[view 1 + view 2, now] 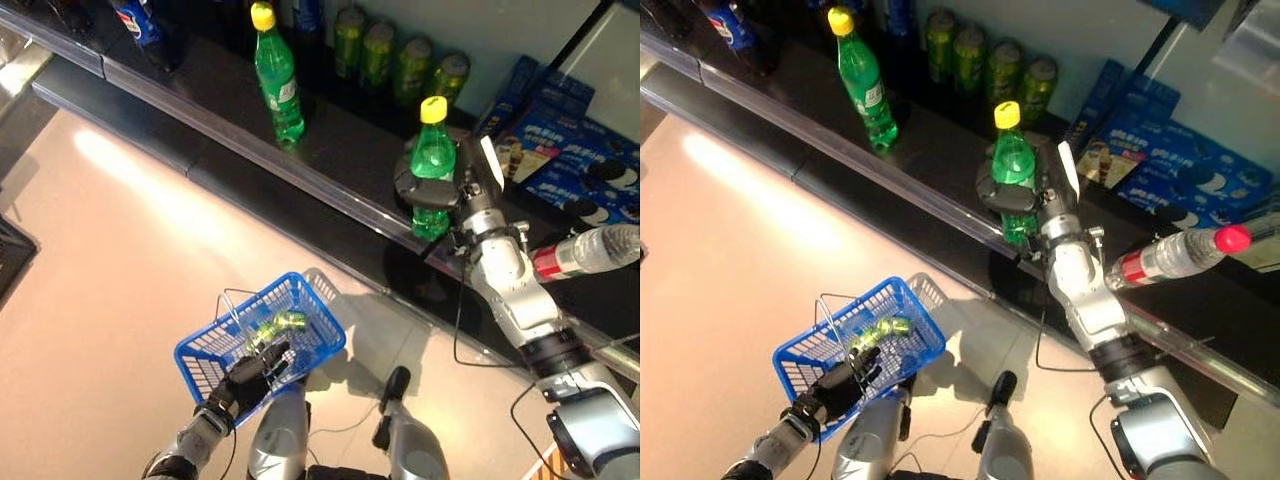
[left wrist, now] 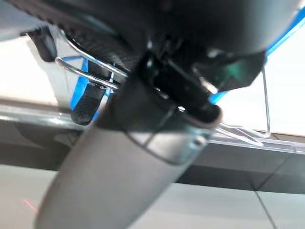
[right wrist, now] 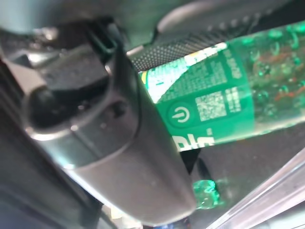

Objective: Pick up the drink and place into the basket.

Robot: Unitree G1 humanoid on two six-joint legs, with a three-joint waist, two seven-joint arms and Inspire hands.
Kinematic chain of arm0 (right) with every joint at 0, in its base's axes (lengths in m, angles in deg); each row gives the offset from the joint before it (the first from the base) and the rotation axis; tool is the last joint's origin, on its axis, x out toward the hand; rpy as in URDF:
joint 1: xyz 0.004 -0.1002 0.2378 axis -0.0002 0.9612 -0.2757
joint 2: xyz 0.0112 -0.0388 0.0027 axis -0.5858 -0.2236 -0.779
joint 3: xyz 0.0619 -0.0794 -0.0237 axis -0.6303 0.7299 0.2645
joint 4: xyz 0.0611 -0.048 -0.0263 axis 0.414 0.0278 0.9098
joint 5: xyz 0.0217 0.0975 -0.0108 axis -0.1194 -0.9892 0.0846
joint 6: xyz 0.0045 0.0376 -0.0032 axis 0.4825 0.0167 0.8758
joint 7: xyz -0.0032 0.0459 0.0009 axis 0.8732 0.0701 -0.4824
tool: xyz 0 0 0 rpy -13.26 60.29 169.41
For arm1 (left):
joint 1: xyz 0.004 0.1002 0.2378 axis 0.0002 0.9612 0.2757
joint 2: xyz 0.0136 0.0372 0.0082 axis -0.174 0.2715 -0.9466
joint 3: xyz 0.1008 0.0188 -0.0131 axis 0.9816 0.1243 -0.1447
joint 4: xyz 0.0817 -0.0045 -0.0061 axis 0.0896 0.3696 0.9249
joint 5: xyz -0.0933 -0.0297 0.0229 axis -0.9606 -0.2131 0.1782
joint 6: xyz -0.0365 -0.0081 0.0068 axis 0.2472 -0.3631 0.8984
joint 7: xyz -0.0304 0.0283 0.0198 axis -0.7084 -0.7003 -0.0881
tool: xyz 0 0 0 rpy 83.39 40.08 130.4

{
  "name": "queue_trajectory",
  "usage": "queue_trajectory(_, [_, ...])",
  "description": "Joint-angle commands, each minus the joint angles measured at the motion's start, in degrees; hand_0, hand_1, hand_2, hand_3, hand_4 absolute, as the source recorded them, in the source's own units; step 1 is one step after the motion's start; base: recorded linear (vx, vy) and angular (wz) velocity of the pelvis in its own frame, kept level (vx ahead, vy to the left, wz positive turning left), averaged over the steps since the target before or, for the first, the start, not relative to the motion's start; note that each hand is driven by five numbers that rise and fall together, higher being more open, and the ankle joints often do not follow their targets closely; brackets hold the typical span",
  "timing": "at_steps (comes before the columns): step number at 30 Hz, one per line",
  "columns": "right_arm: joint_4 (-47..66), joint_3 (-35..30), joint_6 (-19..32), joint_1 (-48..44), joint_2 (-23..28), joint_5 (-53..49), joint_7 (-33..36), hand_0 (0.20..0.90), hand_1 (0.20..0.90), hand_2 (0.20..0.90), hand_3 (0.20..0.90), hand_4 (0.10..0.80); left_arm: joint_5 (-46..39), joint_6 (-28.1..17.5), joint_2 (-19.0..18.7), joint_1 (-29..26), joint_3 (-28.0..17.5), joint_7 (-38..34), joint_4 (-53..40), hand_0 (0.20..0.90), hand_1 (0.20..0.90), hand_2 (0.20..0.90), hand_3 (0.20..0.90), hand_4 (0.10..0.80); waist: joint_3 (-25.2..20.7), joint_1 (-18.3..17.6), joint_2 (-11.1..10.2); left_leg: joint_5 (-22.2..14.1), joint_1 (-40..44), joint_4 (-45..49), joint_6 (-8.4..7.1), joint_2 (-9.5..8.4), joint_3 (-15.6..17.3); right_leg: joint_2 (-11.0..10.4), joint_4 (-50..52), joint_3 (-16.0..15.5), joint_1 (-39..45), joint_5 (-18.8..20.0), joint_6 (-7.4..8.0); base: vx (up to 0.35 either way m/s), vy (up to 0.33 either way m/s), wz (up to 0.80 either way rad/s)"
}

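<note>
A green drink bottle (image 1: 432, 160) with a yellow cap stands at the shelf's front edge. My right hand (image 1: 470, 190) is shut on it, the fingers wrapped round its labelled middle (image 3: 214, 105). The blue plastic basket (image 1: 215, 352) hangs low over the floor. My left hand (image 1: 255, 372) is shut on its metal handles (image 2: 90, 76). A green drink (image 1: 280, 324) lies inside the basket.
A second green bottle (image 1: 277, 75) stands further left on the dark shelf (image 1: 330, 190). Several green cans (image 1: 395, 55) line the back. Blue biscuit boxes (image 1: 580, 160) and a clear red-capped bottle (image 1: 585, 252) lie to the right.
</note>
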Motion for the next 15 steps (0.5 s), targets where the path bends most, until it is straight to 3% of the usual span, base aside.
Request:
queue_trajectory(1, [6.0, -2.9, 9.0, 0.4, -0.3, 2.2, 0.3, 0.300, 0.300, 0.300, 0.200, 0.100, -4.1, -2.4, -0.3, 2.8, 1.8, 5.1, -4.1, 0.300, 0.300, 0.300, 0.200, 0.100, -20.8, 0.2, -1.6, 1.0, -1.1, -2.2, -0.81, 1.33, 1.3, -1.4, 2.7, -0.2, 0.2, -3.7, 1.52, 0.065, -0.002, 0.00])
queue_trajectory(15, [9.6, -2.4, 10.2, 4.9, -2.7, 0.7, -4.7, 0.300, 0.300, 0.300, 0.200, 0.100, -5.8, -6.9, 0.9, 1.9, 1.3, 10.9, -11.9, 0.300, 0.300, 0.300, 0.200, 0.100, -25.3, 0.2, -1.8, 0.9, 2.5, -4.3, -1.46, 1.85, 3.5, -0.6, -0.2, -3.4, 5.1, -3.8, 1.81, 0.012, -0.017, 0.04])
